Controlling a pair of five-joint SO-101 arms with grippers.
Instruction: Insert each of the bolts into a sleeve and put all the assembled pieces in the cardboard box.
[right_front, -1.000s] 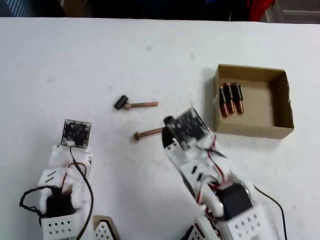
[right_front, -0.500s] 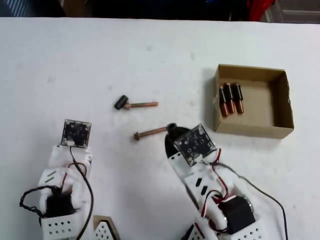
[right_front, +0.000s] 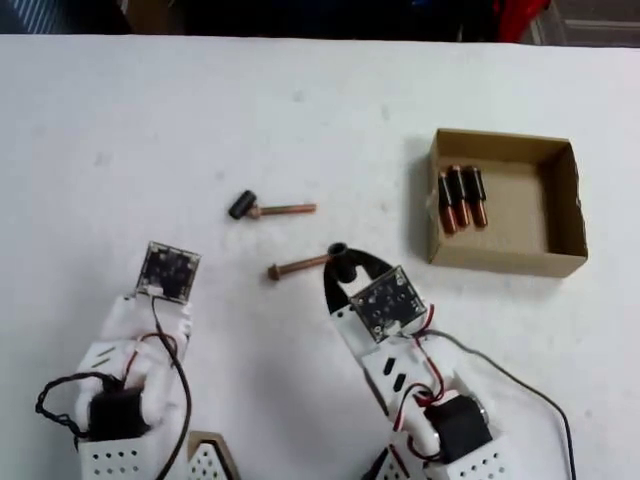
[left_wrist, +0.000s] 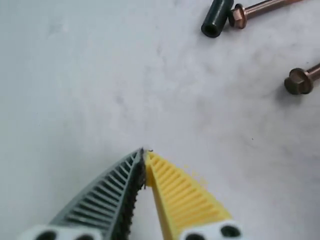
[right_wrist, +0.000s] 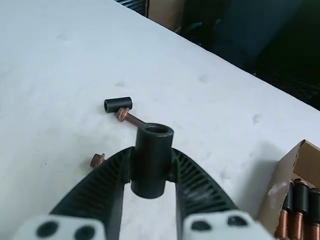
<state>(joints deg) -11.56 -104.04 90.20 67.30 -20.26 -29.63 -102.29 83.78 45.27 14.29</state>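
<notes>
Bolts, two of them, loose on the white surface (right_front: 300, 110) ahead of the arms. At the left, left end effector (left_wrist: 144, 152) low over a bare patch, grey and yellow fingers closed tip to tip, gripping nothing. Further right, loose sleeve (right_front: 241, 205) lying on its side, just beside the head of far bolt (right_front: 288, 210), shank pointing right; impossible to tell whether touching. Nearer the arms, near bolt (right_front: 297, 266), head to the left, shank running right toward right end effector (right_front: 340, 262). Black fingers of that end effector partway closed, clamped on held sleeve (right_wrist: 152, 162), roughly upright, open bore facing up, just beside the tip of near bolt's shank; contact unclear. At the right, box (right_front: 500, 262), open-topped, well apart from the left arm, with three sleeved bolts (right_front: 460, 198) side by side by its left wall.
</notes>
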